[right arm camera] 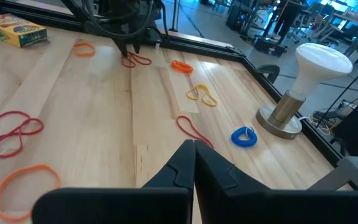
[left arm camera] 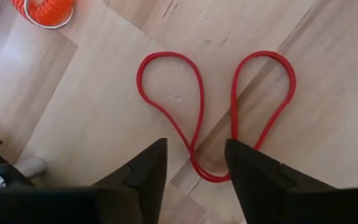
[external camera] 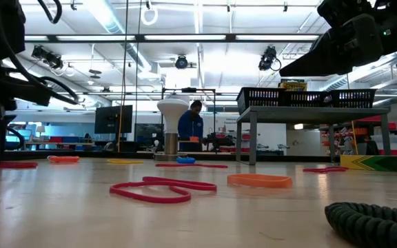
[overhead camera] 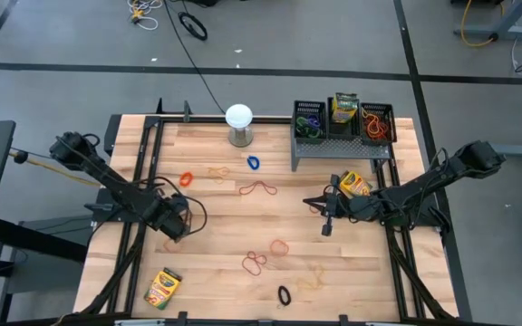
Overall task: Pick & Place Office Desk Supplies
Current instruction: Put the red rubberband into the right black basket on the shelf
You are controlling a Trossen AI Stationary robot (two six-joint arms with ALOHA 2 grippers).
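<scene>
Your left pincer (left arm camera: 194, 165) sits low over the left side of the surface (overhead camera: 216, 235), fingers apart, straddling the near end of a red rubber-band loop (left arm camera: 216, 106) that lies flat on the wood; whether a fingertip touches it is hard to tell. Your right pincer (right arm camera: 194, 163), fingers together and holding nothing, hovers right of centre. Behind it, three black mesh bins (overhead camera: 343, 121) stand on the grey riser (overhead camera: 343, 145) at the far right.

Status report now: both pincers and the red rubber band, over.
Left pincer open, low over red rubber band, nothing gripped. Right pincer shut, empty, waiting by riser. Nothing in the way.
</scene>
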